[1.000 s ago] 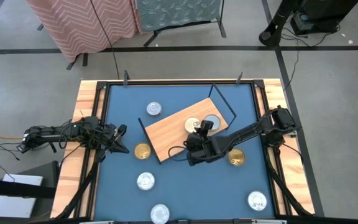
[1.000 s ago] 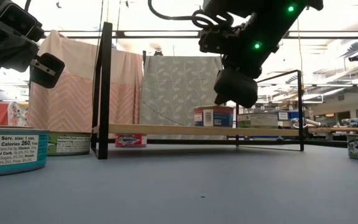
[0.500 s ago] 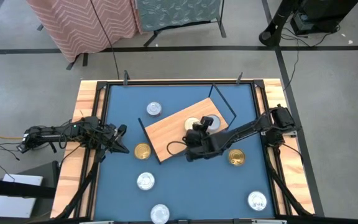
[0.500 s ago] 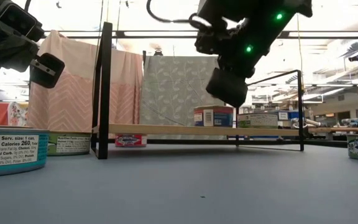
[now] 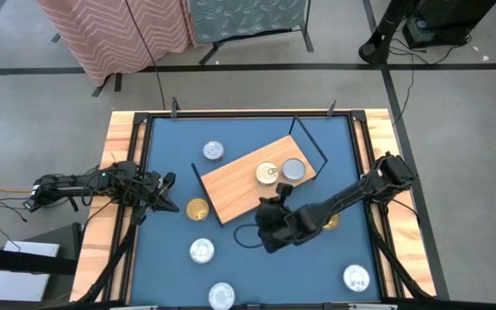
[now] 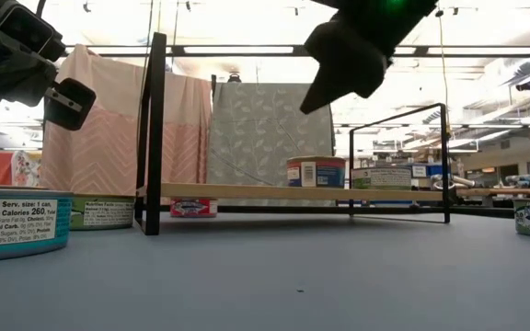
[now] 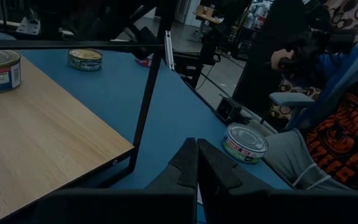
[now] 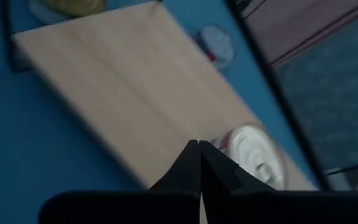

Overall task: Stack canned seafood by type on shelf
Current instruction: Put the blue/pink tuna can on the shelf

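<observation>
The light-wood shelf (image 5: 244, 185) lies slantwise in the middle of the blue table. On its far right part a gold-lidded can (image 5: 268, 173) and a silver-lidded can (image 5: 293, 170) stand side by side. My right gripper (image 5: 279, 207) hovers shut just off the shelf's near edge, above board height (image 6: 343, 60), pointing slantwise down at the board (image 8: 123, 81). My left gripper (image 5: 169, 194) waits shut at the table's left side (image 7: 196, 163). Loose cans rest on the table: a silver one (image 5: 213, 151) and gold ones (image 5: 197, 208) (image 5: 329, 220).
More silver cans stand near the front edge (image 5: 201, 251) (image 5: 221, 295) (image 5: 356, 277). The shelf's black wire end frames (image 6: 152, 133) (image 6: 444, 161) rise at both ends. A wooden rim (image 5: 120, 172) borders the table. Bare blue surface lies between the shelf and the near cans.
My right gripper has drawn back from over the two cans on the shelf toward the table's near edge and has risen, turning a little as it went. Both cans stay on the board where they were.
</observation>
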